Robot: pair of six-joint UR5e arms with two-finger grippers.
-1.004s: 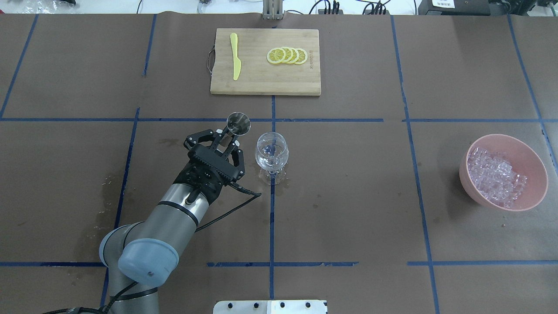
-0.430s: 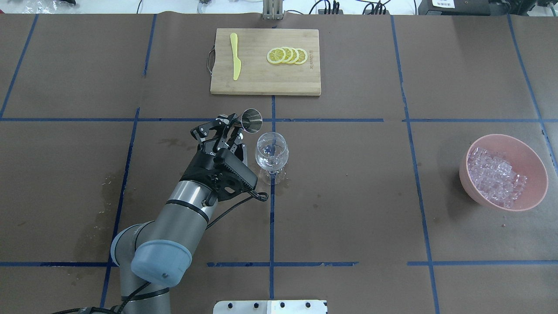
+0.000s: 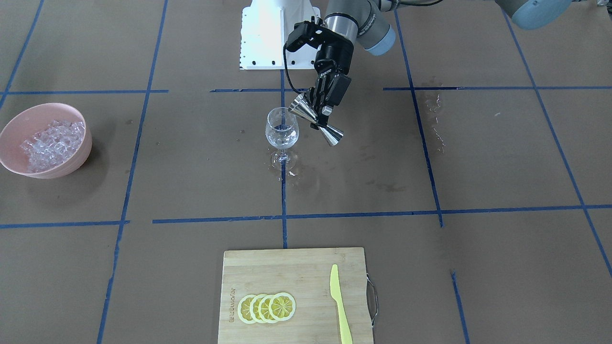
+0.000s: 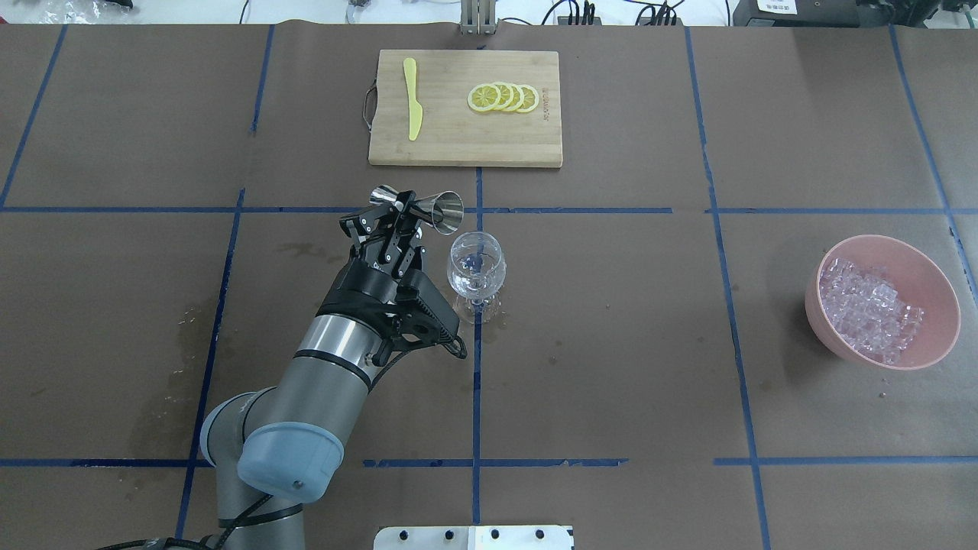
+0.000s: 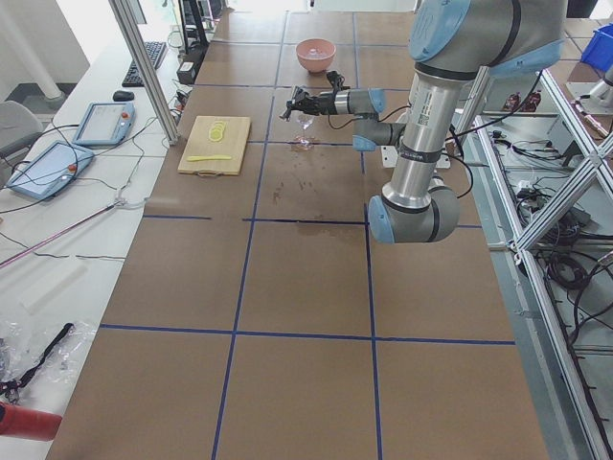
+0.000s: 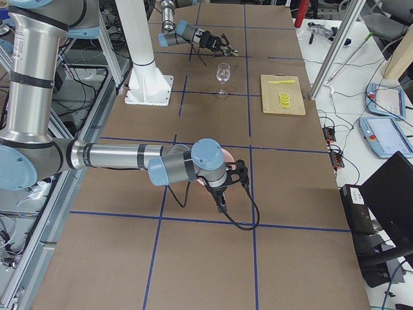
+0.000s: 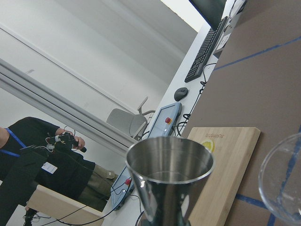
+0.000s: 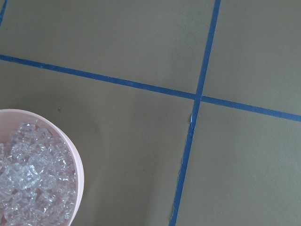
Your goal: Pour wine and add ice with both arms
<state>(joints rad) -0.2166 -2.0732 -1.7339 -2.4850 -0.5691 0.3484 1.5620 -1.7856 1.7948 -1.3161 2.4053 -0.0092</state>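
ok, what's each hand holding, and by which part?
Left hand grips the steel jigger at its narrow waist, tilted on its side. Right hand: holding nothing.

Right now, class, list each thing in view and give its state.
jigger: tilted, mouth toward glass, held.
left gripper: shut on jigger.
glass: upright on table.
bowl: upright, holds ice.
ice: heaped in bowl.
lemon slices: overlapping on board.
knife: flat on board.
right gripper: near bowl, open.
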